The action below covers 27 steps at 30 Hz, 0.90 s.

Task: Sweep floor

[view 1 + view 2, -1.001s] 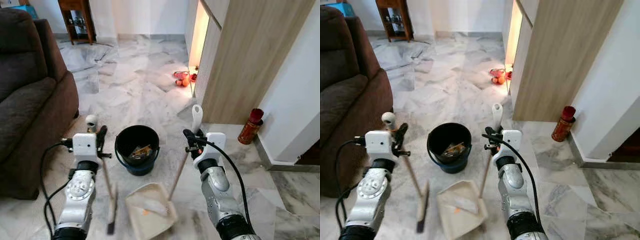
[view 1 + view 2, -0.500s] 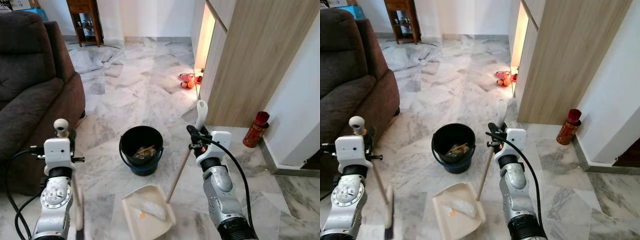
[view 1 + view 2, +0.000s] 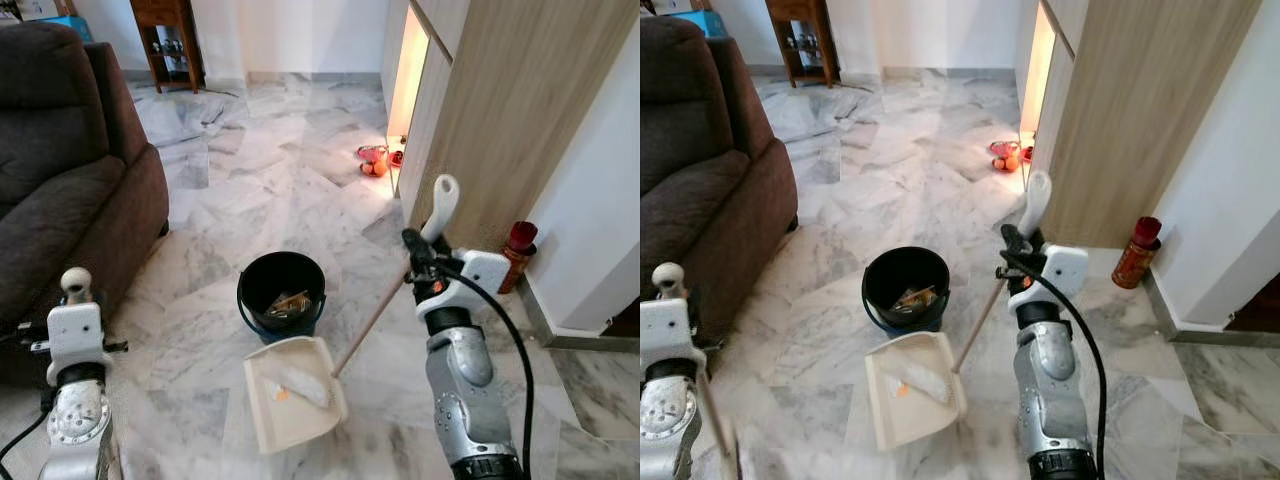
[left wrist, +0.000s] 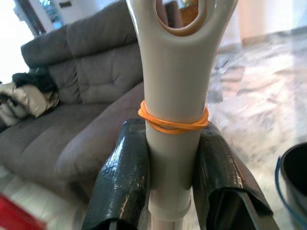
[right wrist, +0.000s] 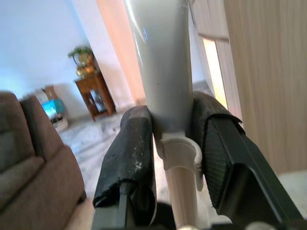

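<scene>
The right hand (image 3: 420,262) is clamped on the long handle of the dustpan (image 3: 296,393), which is lifted off the marble floor (image 3: 270,190) just beside the black bucket (image 3: 281,293) with sweepings lying in it. The left hand (image 4: 170,158) grips the broom handle (image 4: 173,120) near the sofa (image 3: 60,190). Emptying the pan looks next: tip it over the bucket. The broom head is cut off, probably low at left.

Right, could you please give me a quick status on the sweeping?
Left gripper shut on broom handle. Right gripper shut on dustpan handle. Dustpan holds debris, beside black bucket. Nothing blocking.
</scene>
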{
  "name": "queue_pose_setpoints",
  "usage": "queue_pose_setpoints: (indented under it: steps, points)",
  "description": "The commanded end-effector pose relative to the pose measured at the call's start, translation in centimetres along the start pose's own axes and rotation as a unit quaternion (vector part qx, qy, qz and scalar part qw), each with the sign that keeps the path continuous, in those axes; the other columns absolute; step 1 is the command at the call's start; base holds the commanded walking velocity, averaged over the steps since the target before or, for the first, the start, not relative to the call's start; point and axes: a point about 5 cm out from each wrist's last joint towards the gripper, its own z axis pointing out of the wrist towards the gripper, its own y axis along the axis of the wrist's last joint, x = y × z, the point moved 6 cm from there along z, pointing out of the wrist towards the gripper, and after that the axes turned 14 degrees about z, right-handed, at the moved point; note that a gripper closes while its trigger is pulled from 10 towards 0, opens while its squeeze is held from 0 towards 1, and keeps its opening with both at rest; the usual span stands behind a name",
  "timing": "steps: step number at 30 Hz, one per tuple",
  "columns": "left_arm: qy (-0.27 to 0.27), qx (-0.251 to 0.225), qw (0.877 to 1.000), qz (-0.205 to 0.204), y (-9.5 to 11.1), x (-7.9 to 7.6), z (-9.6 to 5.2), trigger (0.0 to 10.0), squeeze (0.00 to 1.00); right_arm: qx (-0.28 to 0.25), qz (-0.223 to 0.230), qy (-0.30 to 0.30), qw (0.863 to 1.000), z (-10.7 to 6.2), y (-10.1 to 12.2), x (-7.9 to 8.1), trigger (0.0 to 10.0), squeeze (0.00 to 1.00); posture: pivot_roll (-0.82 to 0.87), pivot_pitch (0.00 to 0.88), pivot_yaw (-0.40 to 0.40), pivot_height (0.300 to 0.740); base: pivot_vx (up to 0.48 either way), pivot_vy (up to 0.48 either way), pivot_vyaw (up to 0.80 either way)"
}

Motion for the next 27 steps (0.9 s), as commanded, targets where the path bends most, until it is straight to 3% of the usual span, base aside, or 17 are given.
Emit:
queue_pose_setpoints:
  steps: [1,14,27]
  points:
    - [0.010,-0.011,1.000,0.019,-0.1,0.7,-0.1,10.0,0.00,-0.041,0.015,0.012,0.999,0.4,2.6,1.1,10.0,0.00,0.09,0.000,0.016,0.740,0.000,0.000,0.00]
    - [-0.002,0.074,0.997,0.031,-5.5,0.3,-3.1,10.0,0.00,-0.104,0.030,-0.010,0.994,1.7,6.1,2.0,10.0,0.00,0.09,0.000,0.012,0.740,0.000,0.000,0.00]
    - [-0.006,0.086,0.996,0.029,-6.4,-0.2,-3.8,10.0,0.00,-0.112,0.038,-0.003,0.993,2.2,6.6,2.7,10.0,0.00,0.10,0.000,0.004,0.740,0.000,0.000,0.00]
